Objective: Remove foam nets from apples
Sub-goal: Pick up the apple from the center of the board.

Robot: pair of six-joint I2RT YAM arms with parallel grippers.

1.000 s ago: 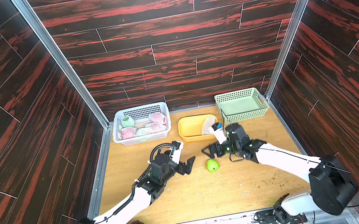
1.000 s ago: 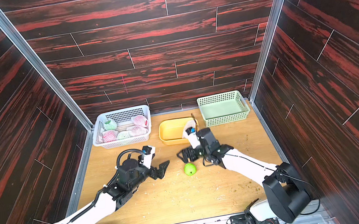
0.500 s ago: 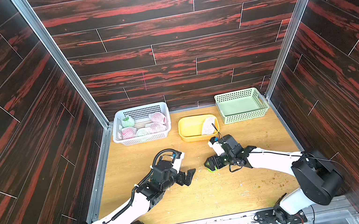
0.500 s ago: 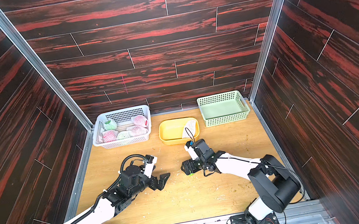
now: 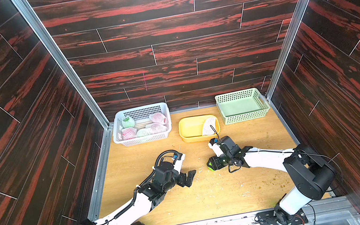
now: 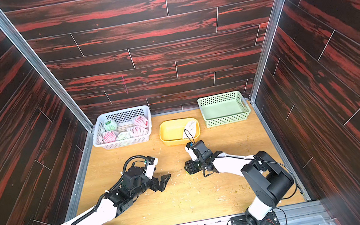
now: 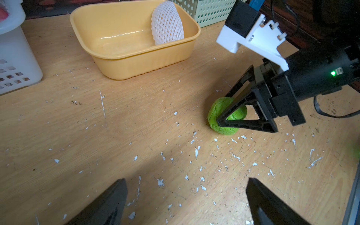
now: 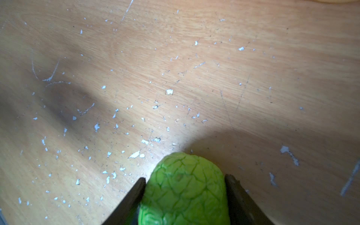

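A bare green apple (image 8: 185, 191) with net-mark lines on its skin rests on the wooden table (image 5: 236, 190) and is also seen from the left wrist as a green apple (image 7: 226, 116). My right gripper (image 8: 185, 178) is shut on it, one finger pressed to each side. In both top views the right gripper (image 5: 212, 163) hides most of the fruit. My left gripper (image 7: 187, 181) hovers open and empty over bare table, left of the apple (image 6: 186, 169). An empty white foam net (image 5: 209, 125) lies in the yellow tub (image 5: 189, 138). Several netted apples (image 5: 128, 133) sit in the white basket (image 5: 139, 110).
A pale green basket (image 5: 245, 117) stands at the back right with nothing in it. The yellow tub (image 7: 136, 64) stands just behind the right gripper. White foam crumbs (image 7: 196, 152) are scattered over the table's middle. Dark panelled walls close in both sides and the back.
My right gripper came down onto the green apple and closed on it. The left gripper drew back a little toward the front and stays open.
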